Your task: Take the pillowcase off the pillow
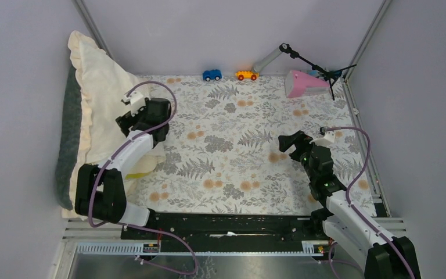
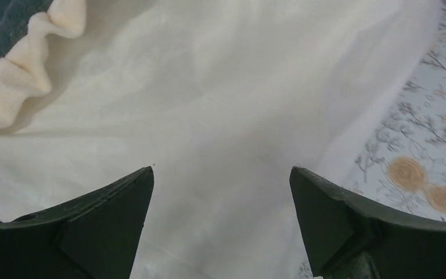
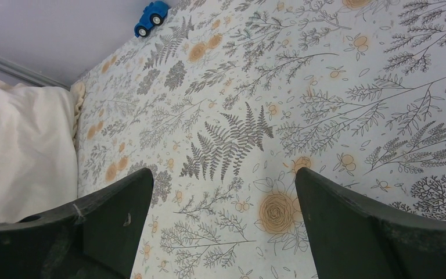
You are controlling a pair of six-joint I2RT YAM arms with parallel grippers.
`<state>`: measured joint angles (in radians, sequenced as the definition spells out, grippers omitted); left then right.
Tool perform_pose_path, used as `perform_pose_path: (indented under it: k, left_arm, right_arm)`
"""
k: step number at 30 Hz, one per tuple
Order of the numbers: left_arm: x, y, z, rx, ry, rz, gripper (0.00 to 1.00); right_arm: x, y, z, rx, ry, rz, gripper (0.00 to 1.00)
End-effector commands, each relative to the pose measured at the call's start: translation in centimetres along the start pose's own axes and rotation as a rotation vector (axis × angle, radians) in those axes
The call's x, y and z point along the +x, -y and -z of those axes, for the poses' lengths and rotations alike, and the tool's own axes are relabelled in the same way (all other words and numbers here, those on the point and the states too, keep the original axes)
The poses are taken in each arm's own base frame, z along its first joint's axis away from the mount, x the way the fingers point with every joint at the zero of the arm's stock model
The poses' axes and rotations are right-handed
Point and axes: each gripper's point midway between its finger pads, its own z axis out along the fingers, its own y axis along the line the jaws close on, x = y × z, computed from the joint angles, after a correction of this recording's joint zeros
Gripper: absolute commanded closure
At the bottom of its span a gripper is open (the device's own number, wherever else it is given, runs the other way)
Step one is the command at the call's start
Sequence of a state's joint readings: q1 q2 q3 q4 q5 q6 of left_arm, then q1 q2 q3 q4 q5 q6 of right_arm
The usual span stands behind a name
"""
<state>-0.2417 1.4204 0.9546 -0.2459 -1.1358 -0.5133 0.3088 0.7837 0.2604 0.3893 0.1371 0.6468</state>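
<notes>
The cream-white pillowcase with its ruffled border lies along the left wall, bulging with the pillow inside it. The pillow itself is hidden by the cloth. My left gripper hovers open just over the pillowcase's smooth middle. In the left wrist view its jaws stand wide apart above the cloth, with nothing between them and the frill at the upper left. My right gripper is open over the floral cloth, far to the right. Between its jaws only the table shows, and the pillowcase is at the left edge.
A dark grey fabric lies between the pillowcase and the left wall. At the back stand a blue toy car, an orange toy car, a pink object and a black stand. The floral tablecloth covers the table.
</notes>
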Motion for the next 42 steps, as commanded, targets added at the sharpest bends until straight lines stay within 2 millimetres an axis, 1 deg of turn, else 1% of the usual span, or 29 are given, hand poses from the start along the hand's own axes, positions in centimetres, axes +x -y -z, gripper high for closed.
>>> perform_pose_path:
  k: [1,3,6,8,9,10,11,12,13,14,15,16,17,18,19,20,21,23,26,29,33,34,35,36,37,38,40,42]
  left_arm:
    - [2.4,-1.7,-2.6,-0.016,-0.131,0.139,0.01]
    - [4.7,-2.8,-3.7,-0.06,-0.214,0.208,0.01]
    - [8.6,-3.5,-5.0,-0.102,-0.351,0.269,0.01]
    - [11.0,-3.2,-5.8,-0.1,-0.446,0.285,0.01]
    - [12.4,-2.6,-6.0,-0.079,-0.514,0.291,0.01]
    - [13.5,-2.1,-6.3,-0.058,-0.573,0.291,0.06]
    - [14.4,-1.6,-6.7,-0.039,-0.619,0.288,0.23]
    - [14.9,-1.4,-6.9,-0.026,-0.648,0.29,0.34]
    - [15.1,-1.3,-7.1,-0.014,-0.649,0.292,0.4]
    - [14.8,-1.1,-7.1,0.014,-0.629,0.297,0.47]
    - [14.2,-0.8,-7.0,0.061,-0.604,0.305,0.58]
    - [13.4,-0.4,-6.6,0.117,-0.574,0.321,0.77]
    - [12.6,0.0,-6.1,0.183,-0.55,0.345,0.99]
    - [11.7,0.6,-5.3,0.255,-0.525,0.376,1.0]
    - [10.7,1.4,-4.3,0.346,-0.503,0.413,1.0]
    - [9.7,2.7,-2.9,0.463,-0.485,0.457,1.0]
    - [8.6,3.9,-1.2,0.587,-0.467,0.505,1.0]
    - [6.9,6.0,3.1,0.816,-0.467,0.589,1.0]
    - [3.6,7.6,8.3,0.984,-0.454,0.646,1.0]
    - [-0.9,8.7,12.9,1.11,-0.432,0.71,1.0]
    - [-6.9,9.4,19.5,1.325,-0.447,0.884,0.98]
    - [-8.6,9.5,21.0,1.365,-0.436,0.91,0.94]
    - [-9.4,9.6,22.2,1.389,-0.429,0.912,0.81]
    - [-11.0,9.6,23.6,1.424,-0.402,0.905,0.56]
    - [-11.5,9.7,24.4,1.427,-0.389,0.87,0.22]
    - [-11.8,9.8,24.7,1.409,-0.371,0.829,0.04]
    - [-11.4,10.0,24.8,1.377,-0.348,0.731,0.01]
    - [-10.3,9.9,23.6,1.311,-0.328,0.654,0.01]
  right_arm:
    - [-0.8,-0.8,0.1,-0.033,0.039,-0.014,0.0]
    - [-0.9,-0.9,0.1,-0.035,0.04,-0.015,0.0]
    - [-0.9,-0.9,0.1,-0.036,0.04,-0.017,0.0]
    - [-0.9,-0.9,0.1,-0.037,0.041,-0.017,0.0]
    - [-0.9,-0.9,0.1,-0.038,0.042,-0.017,0.0]
    - [-0.9,-0.9,0.2,-0.038,0.042,-0.018,0.0]
    - [-1.0,-0.9,0.2,-0.04,0.045,-0.019,0.0]
    - [-1.1,-0.9,0.3,-0.039,0.048,-0.019,0.0]
    - [-1.1,-0.9,0.3,-0.039,0.052,-0.019,0.0]
    - [-1.2,-0.9,0.4,-0.041,0.055,-0.019,0.0]
    - [-1.2,-0.9,0.4,-0.039,0.058,-0.02,0.0]
    - [-1.3,-0.9,0.4,-0.04,0.061,-0.021,0.0]
    - [-1.3,-0.9,0.5,-0.041,0.062,-0.022,0.0]
    - [-1.3,-0.9,0.5,-0.042,0.064,-0.022,0.0]
    - [-1.3,-1.0,0.5,-0.046,0.064,-0.024,0.0]
    - [-1.4,-1.1,0.5,-0.051,0.064,-0.024,0.0]
    - [-1.4,-1.2,0.5,-0.054,0.065,-0.024,0.0]
    - [-1.5,-1.3,0.6,-0.058,0.067,-0.024,0.0]
    - [-1.5,-1.3,0.6,-0.06,0.069,-0.026,0.0]
    - [-1.3,-1.4,0.6,-0.067,0.063,-0.026,0.0]
    - [-1.4,-1.6,0.7,-0.079,0.064,-0.03,0.0]
    - [-1.4,-1.7,0.7,-0.082,0.064,-0.03,0.0]
    - [-1.4,-1.7,0.7,-0.081,0.064,-0.031,0.0]
    - [-1.3,-1.7,0.6,-0.082,0.06,-0.031,0.0]
    - [-1.3,-1.7,0.6,-0.08,0.06,-0.031,0.01]
    - [-1.2,-1.6,0.5,-0.077,0.053,-0.029,0.0]
    - [-1.0,-1.7,0.3,-0.075,0.037,-0.028,0.0]
    - [-0.7,-1.9,0.1,-0.082,0.017,-0.022,0.0]
